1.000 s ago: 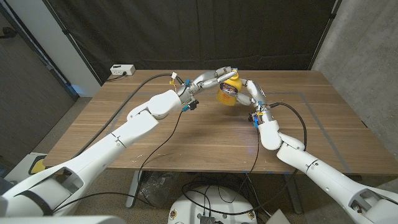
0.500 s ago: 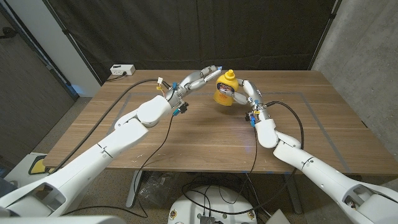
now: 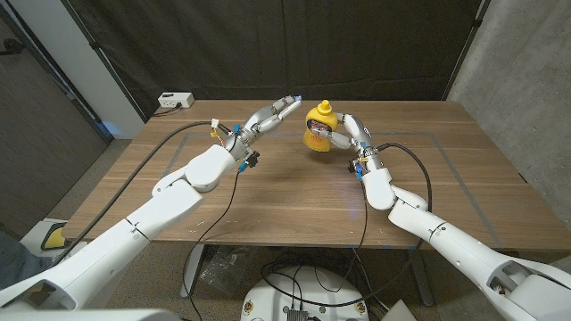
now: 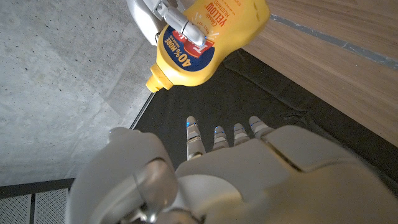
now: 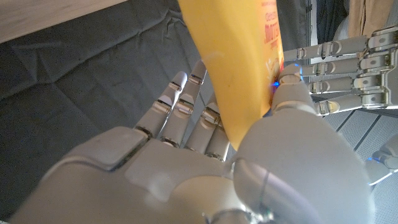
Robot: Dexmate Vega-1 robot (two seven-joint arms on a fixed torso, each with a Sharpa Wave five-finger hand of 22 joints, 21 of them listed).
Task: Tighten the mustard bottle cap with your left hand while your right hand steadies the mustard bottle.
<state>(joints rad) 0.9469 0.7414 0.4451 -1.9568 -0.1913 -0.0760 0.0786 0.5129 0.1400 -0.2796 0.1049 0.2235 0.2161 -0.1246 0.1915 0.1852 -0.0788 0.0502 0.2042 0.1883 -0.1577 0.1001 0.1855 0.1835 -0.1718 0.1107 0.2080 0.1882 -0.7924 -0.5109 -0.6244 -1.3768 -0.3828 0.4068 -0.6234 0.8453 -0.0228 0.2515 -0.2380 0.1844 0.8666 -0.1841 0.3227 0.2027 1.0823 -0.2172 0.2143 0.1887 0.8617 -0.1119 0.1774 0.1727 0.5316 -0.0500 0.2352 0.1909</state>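
The yellow mustard bottle [image 3: 318,131] is held slightly tilted above the wooden table [image 3: 294,196], far middle, with its yellow cap [image 3: 325,106] on top. My right hand [image 3: 346,134] grips the bottle's body from its right side; the thumb [image 5: 292,102] presses on the bottle [image 5: 239,68], with the fingers [image 5: 186,106] behind it. My left hand [image 3: 273,115] hovers left of the bottle, a short gap away, fingers stretched out and holding nothing. From the left wrist, the bottle [image 4: 205,37] and cap [image 4: 155,81] lie beyond my left hand's fingertips [image 4: 219,134].
A white box [image 3: 176,101] sits at the table's far left corner. Black cables [image 3: 192,134] trail across the table by both arms. A taped outline [image 3: 446,143] spans both halves of the table. A black curtain hangs behind the table.
My left hand has come off the cap and drawn back to the left. The bottle, tilted a second ago, remains slightly tilted, still in my right hand's grip.
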